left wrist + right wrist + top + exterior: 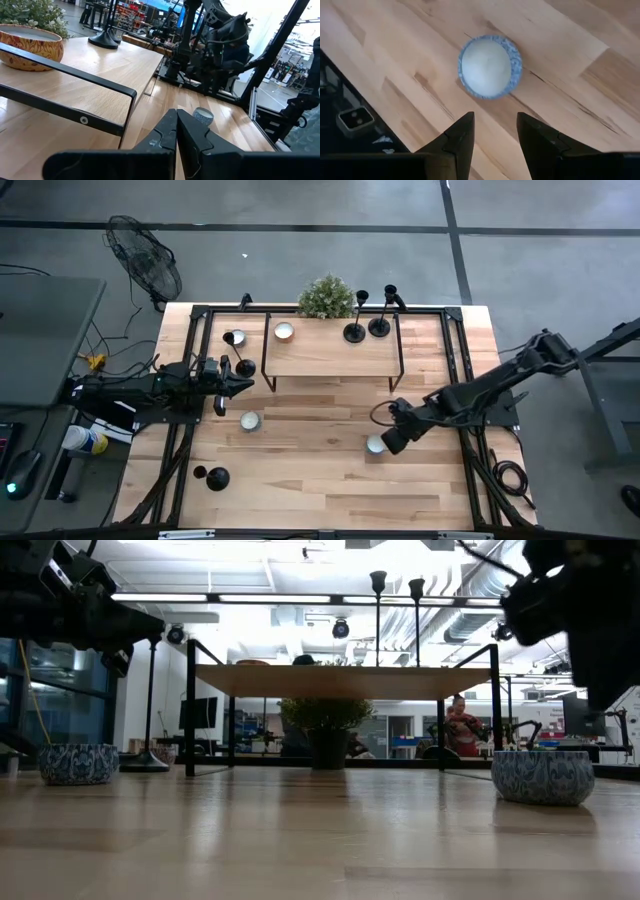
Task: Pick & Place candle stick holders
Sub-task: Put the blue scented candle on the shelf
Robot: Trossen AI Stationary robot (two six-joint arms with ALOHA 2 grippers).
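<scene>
Left gripper [243,380]: jaws clenched tight on nothing, hovering over the left part of the tabletop [320,480], just in front of the left end of the shelf [330,352].
Right gripper [385,442]: jaws parted, holding nothing, hanging above the blue patterned bowl [490,66] on the right half of the tabletop; bowl visible just ahead of the fingertips in the right wrist view, not touched.
Holders on shelf [354,332]: two black candle stick holders upright side by side on the raised wooden shelf, right of middle, bases near each other; stems and cups showing above the shelf edge in the low view.
Holder by left gripper [245,366]: upright near the left end of the shelf, close beside the clenched jaws; whether touching, cannot tell.
Holder at front left [217,478]: on the tabletop near the front left corner, well apart from both arms.
Second blue bowl [250,421]: on the tabletop, just in front of the left gripper.
Orange patterned bowl [30,46]: on the shelf, left of middle, beside the plant.
Plant [326,298]: small green bush at the back edge, behind the shelf's middle.
Person [460,725]: far off in the room behind the tabletop, low view only.
</scene>
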